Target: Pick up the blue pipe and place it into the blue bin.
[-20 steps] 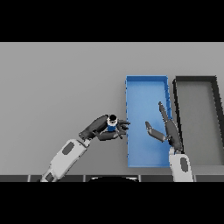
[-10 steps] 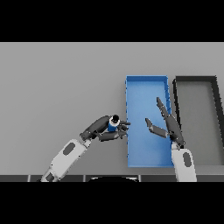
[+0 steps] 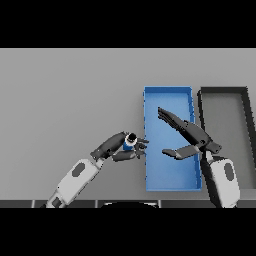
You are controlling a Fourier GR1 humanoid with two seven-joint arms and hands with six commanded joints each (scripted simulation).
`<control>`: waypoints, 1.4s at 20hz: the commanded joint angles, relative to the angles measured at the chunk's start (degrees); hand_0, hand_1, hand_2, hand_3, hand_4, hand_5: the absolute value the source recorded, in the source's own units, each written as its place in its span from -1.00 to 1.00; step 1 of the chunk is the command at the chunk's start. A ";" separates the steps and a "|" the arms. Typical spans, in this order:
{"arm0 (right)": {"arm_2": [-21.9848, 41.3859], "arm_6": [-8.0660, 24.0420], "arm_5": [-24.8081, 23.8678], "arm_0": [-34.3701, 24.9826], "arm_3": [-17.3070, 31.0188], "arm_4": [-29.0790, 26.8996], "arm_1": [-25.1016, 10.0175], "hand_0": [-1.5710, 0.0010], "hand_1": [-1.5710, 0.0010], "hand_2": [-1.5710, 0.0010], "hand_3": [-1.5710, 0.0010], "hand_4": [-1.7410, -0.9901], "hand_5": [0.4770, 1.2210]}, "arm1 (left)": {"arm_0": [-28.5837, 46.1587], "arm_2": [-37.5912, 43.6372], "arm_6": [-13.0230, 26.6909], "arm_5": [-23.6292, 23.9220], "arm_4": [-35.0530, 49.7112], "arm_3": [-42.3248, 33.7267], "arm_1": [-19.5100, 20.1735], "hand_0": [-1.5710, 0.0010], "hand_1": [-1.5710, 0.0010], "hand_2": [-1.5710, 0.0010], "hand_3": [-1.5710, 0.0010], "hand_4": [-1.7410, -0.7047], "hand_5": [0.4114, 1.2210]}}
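On the flat grey worktop (image 3: 65, 90), the open rectangular blue bin (image 3: 168, 172) lies just to the right of my left hand (image 3: 120, 148), with the dark grey rectangular bin (image 3: 226, 117) further right again. My right hand (image 3: 192, 137) hangs spread over the blue bin, fingers straight and holding nothing, so it could block or knock the load as it crosses the near wall. The left hand is curled round the short blue pipe (image 3: 128, 145), fingertips at the bin's left edge; a low carry could catch that wall and slip the pipe out onto the worktop.

No readable text, labels or numbers — bins, pipe, table all unmarked
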 commanded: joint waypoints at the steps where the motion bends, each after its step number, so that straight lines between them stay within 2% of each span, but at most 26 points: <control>1: 1.06 1.31 0.82 -1.85 -0.79 -1.73 -0.24 1.00 1.00 1.00 1.00 0.08 -0.93 | -0.36 0.10 0.33 -0.06 -0.16 0.28 0.18 -1.00 -1.00 -1.00 -0.84 -0.98 1.00; 5: 4.82 6.86 1.59 -8.08 -2.83 -4.53 -0.87 1.00 1.00 1.00 1.00 0.10 -0.98 | 0.76 -0.28 0.13 -0.37 -0.05 -0.47 0.64 -1.00 -1.00 -1.00 -0.83 -0.98 1.00; 7: 5.98 6.97 2.80 -10.10 -2.95 -4.16 -0.55 1.00 1.00 1.00 1.00 0.11 -0.97 | 0.09 -0.08 0.57 -0.17 -0.02 0.14 0.14 -1.00 -1.00 -1.00 -0.83 -0.98 1.00; 9: 8.14 7.54 4.05 -12.49 -1.63 -2.88 1.22 1.00 1.00 1.00 1.00 0.16 -0.95 | 0.31 -0.43 -1.14 -0.91 -0.21 0.06 0.26 -1.00 -1.00 -1.00 -0.84 -0.98 1.00; 12: 9.80 8.21 5.16 -16.34 0.53 -1.49 3.06 1.00 1.00 1.00 1.00 0.29 -0.89 | -0.16 0.12 -2.34 -2.31 0.75 0.18 0.71 -1.00 -1.00 -1.00 -0.92 -0.71 1.00; 16: 12.43 9.49 5.27 -19.11 3.50 1.01 6.59 1.00 1.00 1.00 1.00 0.39 -0.91 | -0.67 0.08 -1.44 -2.94 -0.17 1.18 0.22 -1.00 -1.00 -1.00 -0.97 -0.55 1.00; 17: 12.65 9.02 5.31 -19.92 4.60 1.71 7.28 1.00 1.00 1.00 1.00 0.42 -0.92 | -0.88 0.54 -1.35 -3.10 -0.27 1.38 0.36 -1.00 -1.00 -1.00 -0.97 -0.53 1.00; 19: 13.38 10.50 5.23 -22.26 6.05 0.19 8.52 1.00 1.00 0.99 1.00 0.41 -0.94 | -0.32 0.97 -1.65 -3.13 -0.47 1.13 0.51 -1.00 -1.00 -1.00 -0.98 -0.48 1.00; 20: 13.49 11.09 5.83 -23.17 7.14 0.08 8.69 0.98 0.95 0.93 0.97 0.34 -0.96 | 0.14 0.98 -0.75 -3.09 -0.23 1.04 0.43 -1.00 -1.00 -1.00 -0.99 -0.58 1.00; 21: 14.08 11.95 5.56 -24.67 7.91 0.37 9.85 0.86 0.82 0.80 0.85 0.20 -0.98 | 0.01 0.89 -1.02 -3.32 -0.66 1.35 0.18 -1.00 -1.00 -1.00 -0.63 -0.67 1.00; 22: 14.15 11.63 6.00 -25.15 8.44 0.52 10.18 0.66 0.62 0.61 0.68 0.05 -1.00 | -0.31 0.19 1.21 -2.16 -2.87 0.87 0.33 -1.00 -1.00 -1.00 -0.52 -0.73 1.00; 23: 14.55 11.66 6.67 -25.35 9.04 0.84 10.61 0.39 0.38 0.37 0.34 0.00 -1.00 | -1.06 -0.31 2.79 -2.01 -4.67 0.52 1.77 -1.00 -0.94 -1.00 -0.42 -0.79 1.00; 24: 14.72 10.18 7.26 -26.01 9.75 0.90 10.89 0.12 0.10 0.10 0.16 -0.18 -0.98 | -0.42 -0.30 3.67 -1.42 -4.73 -0.74 1.89 -1.00 -0.96 -1.00 -0.43 -0.82 1.00; 26: 15.05 8.70 6.72 -26.24 9.65 -0.74 10.91 -0.29 -0.29 -0.30 -0.12 -0.43 -0.75 | -0.65 0.54 2.25 -1.84 -4.52 -0.41 1.21 -1.00 -0.97 -1.00 -0.63 -0.88 1.00; 27: 15.16 8.34 6.02 -26.70 10.33 -1.42 11.11 -0.43 -0.43 -0.44 -0.30 -0.35 -0.57 | -0.46 1.06 1.43 -2.72 -3.66 0.06 0.44 -1.00 -0.98 -1.00 -0.71 -0.91 1.00; 28: 15.75 7.39 5.71 -26.67 10.20 -2.34 11.33 -0.54 -0.55 -0.55 -0.44 -0.29 -0.25 | 0.02 1.13 0.76 -3.17 -3.18 0.00 -0.51 -1.00 -0.98 -1.00 -0.77 -0.92 1.00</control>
